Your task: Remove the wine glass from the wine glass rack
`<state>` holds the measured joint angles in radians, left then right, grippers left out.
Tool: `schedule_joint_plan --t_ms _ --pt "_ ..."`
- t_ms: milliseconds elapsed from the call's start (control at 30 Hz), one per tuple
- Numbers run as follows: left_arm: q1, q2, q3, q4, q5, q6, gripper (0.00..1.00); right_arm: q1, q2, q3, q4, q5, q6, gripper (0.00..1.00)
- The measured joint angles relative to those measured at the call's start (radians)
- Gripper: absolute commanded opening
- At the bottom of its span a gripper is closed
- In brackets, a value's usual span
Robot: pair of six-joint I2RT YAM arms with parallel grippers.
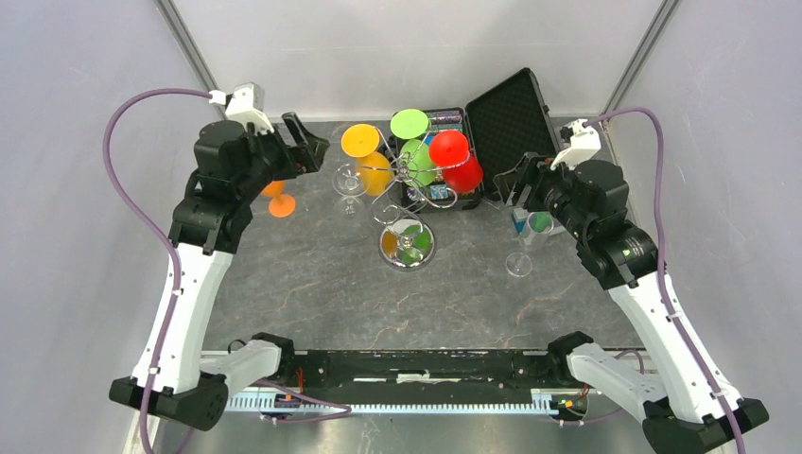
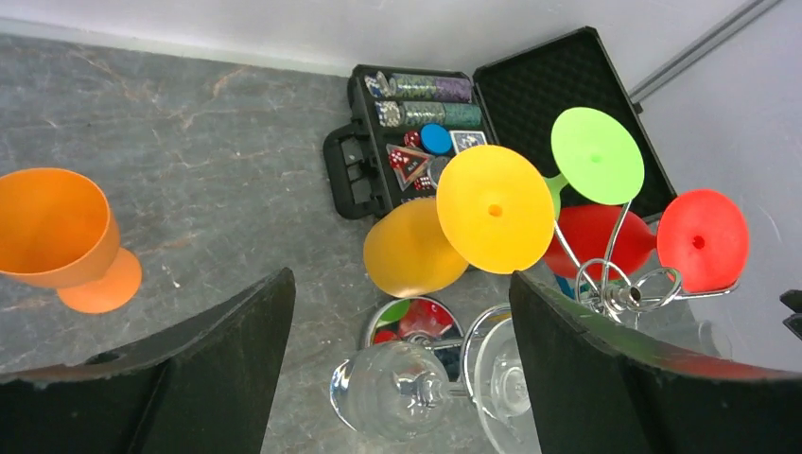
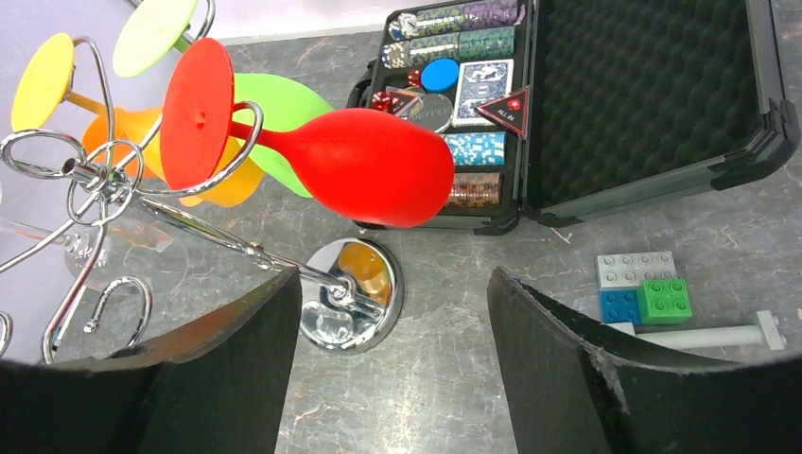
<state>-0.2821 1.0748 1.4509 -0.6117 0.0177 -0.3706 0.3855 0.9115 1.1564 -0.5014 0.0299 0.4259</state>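
Wine glass (image 2: 392,397) just beyond left gripper (image 2: 399,284); jaws apart

You're looking at a dark grey bench (image 1: 312,284) veined like stone, with pale streaks running across it. Plain off-white panels close it in: a back wall (image 1: 407,47) and side walls (image 1: 57,236), joined at the far corners by slanting metal struts (image 1: 192,52) — the light is even and soft

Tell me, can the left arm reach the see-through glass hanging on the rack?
Probably yes. The left gripper is open, and the clear glass hangs right in front with nothing between. The yellow glass hangs close by.
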Motion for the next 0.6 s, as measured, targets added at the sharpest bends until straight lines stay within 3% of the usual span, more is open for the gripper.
schedule_joint_plan --t_ms 67,167,467,600 --pt "0.056 0.008 0.002 -0.015 0.076 -0.019 0.87 0.0 0.0 -0.01 0.016 -0.008 0.0 0.76" --pt "0.094 0.01 -0.005 -0.025 0.193 -0.045 1.0 0.0 -0.004 -0.018 0.043 -0.013 0.0 0.76" --pt "0.111 -0.067 -0.113 0.0 0.343 -0.068 0.99 0.0 -0.032 -0.089 0.111 -0.061 0.001 0.74" --pt "0.111 -0.069 -0.13 0.005 0.386 -0.07 0.92 0.0 -0.035 -0.129 0.122 -0.068 0.002 0.74"
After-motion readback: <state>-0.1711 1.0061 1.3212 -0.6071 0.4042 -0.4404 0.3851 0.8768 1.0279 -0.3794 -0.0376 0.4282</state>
